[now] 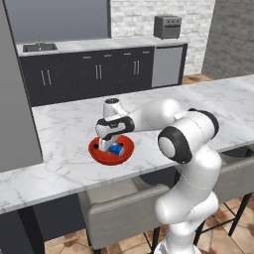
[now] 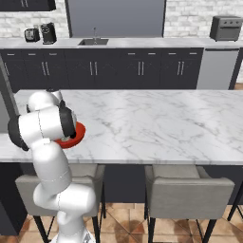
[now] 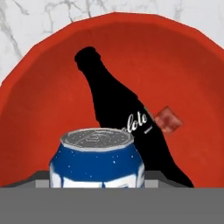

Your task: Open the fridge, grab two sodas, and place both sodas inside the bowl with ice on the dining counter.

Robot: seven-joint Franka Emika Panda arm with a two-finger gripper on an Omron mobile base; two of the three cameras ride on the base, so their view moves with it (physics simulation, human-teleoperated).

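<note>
A glossy red bowl (image 1: 94,148) (image 2: 77,135) (image 3: 43,87) sits on the white marble dining counter (image 1: 64,129) (image 2: 156,118). My gripper (image 1: 109,145) reaches down into it, shut on a blue soda can (image 1: 117,149) (image 3: 96,164) with a silvery top, held tipped on its side just inside the bowl. A dark soda bottle (image 3: 118,109) lies tilted against the bowl's wall behind the can. One small reddish ice bit (image 3: 167,119) rests beside the bottle. My fingertips are partly visible beside the can in the hand view. The fridge's tall grey side (image 1: 15,109) stands at the left.
Grey stools (image 1: 119,211) (image 2: 190,185) stand under the counter's near edge. Across the aisle runs a dark-cabinet worktop with a sink (image 1: 39,47) (image 2: 93,42), a toaster oven (image 1: 167,26) (image 2: 227,27) and small appliances (image 2: 40,33).
</note>
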